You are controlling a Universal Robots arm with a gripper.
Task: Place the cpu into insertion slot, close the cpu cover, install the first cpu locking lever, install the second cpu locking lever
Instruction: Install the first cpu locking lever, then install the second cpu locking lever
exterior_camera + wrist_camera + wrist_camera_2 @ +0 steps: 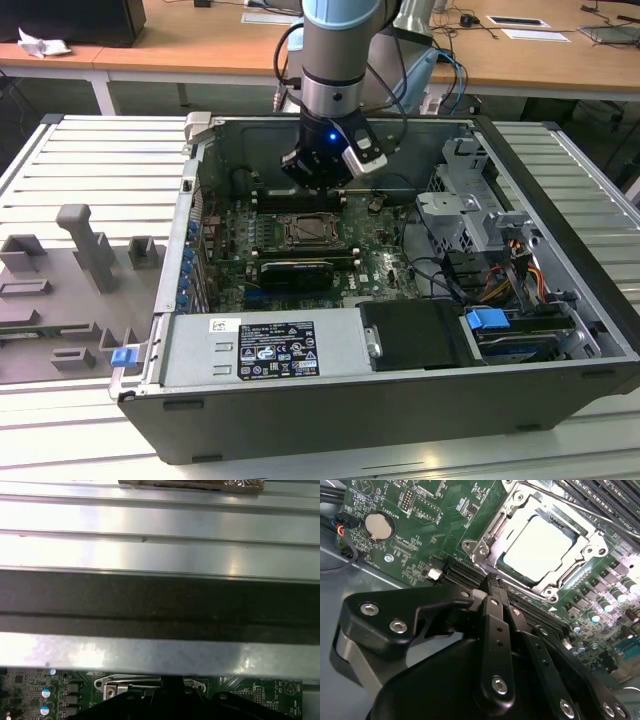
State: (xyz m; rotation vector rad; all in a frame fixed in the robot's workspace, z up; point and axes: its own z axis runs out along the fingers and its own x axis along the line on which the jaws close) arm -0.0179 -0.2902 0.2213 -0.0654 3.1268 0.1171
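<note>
The jaws are pressed together with nothing between them, their tips meeting just above the long black memory slots at the edge of the socket. Just past the tips, toward one o'clock in the second wrist view, the cpu lies flat in the insertion slot, its pale metal face showing through the window of the cpu cover, which lies down flat around it. A thin locking lever runs along the far side of the cover. At ten o'clock from the tips a round coin battery sits on the green motherboard. In the exterior view the jaws hang over the board at twelve o'clock from the socket, inside the open computer case. The case lies on a ribbed metal counter, with grey holders at nine o'clock from it and a wooden desk behind.
</note>
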